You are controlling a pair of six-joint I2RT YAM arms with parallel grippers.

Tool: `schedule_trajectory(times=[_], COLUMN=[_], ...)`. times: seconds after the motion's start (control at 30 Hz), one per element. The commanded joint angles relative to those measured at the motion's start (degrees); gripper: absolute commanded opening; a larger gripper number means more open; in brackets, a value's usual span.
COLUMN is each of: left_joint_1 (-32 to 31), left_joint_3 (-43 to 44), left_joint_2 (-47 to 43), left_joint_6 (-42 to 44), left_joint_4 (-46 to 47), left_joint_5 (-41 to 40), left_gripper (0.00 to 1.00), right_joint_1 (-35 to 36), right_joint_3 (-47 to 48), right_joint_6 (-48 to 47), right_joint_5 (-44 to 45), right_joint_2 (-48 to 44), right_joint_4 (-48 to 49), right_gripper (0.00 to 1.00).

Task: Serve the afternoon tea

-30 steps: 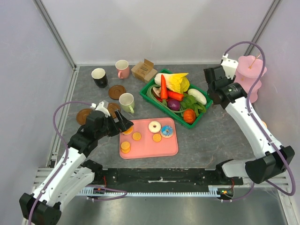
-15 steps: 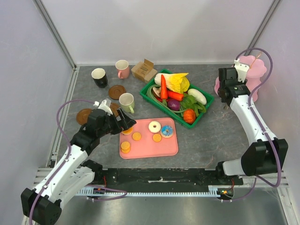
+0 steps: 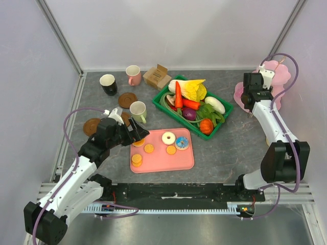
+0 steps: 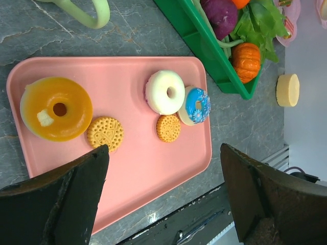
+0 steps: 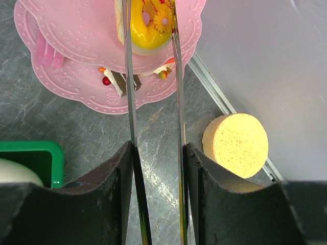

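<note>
Your left fingers [image 4: 76, 194] are standing spread wide and released, gripping nothing, hovering over the near part of the pink tray [image 4: 153, 173]. Ahead of them, between the two tips, the white donut [image 4: 165, 92] is touching the blue donut [image 4: 196, 105], with one biscuit [image 4: 168, 127] just under that pair. Nearer the finger on the wrist view's left side, the orange donut [image 4: 56, 108] is sitting beside a second biscuit [image 4: 104, 133].

Your right fingers [image 5: 102, 194] are clenching a pair of thin metal tongs [image 5: 130, 102]. The blades are reaching straight ahead of the fingers, one on each side of the yellow donut [image 5: 145, 30] on the upper tier of the pink stand [image 5: 76, 76]; you cannot tell whether they are touching it. Cake slices [image 5: 120, 81] are lying on the lower tier, beside the blades. A yellow sponge round [image 5: 236, 144] is resting on the bench [image 5: 102, 127] just outside the fingers
</note>
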Motion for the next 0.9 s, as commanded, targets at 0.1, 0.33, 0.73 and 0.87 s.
schedule_trajectory(times=[0.1, 0.33, 0.73, 0.87], left_joint_1=[-0.2, -0.2, -0.2, -0.1], left_joint_3=[-0.2, -0.1, 0.4, 0.3], left_joint_2=[-0.1, -0.6, -1.5, -1.9], left_joint_6=[-0.7, -0.7, -1.1, -1.3], left_joint_4=[2.4, 1.9, 0.5, 0.1], left_joint_5=[1.4, 1.3, 0.7, 0.2], left_gripper=[0.95, 0.95, 0.95, 0.95], right_joint_1=[-2.8, -2.9, -3.0, -3.0], right_joint_3=[1.6, 1.6, 1.7, 0.8], right_joint_6=[-1.1, -0.5, 1.5, 4.1], right_joint_5=[-1.3, -1.6, -1.9, -2.3], right_joint_2=[2.0, 0.9, -3.0, -6.4], right_joint_4=[3.6, 3.0, -0.1, -3.0], right_gripper=[0.50, 0.64, 0.70, 0.70])
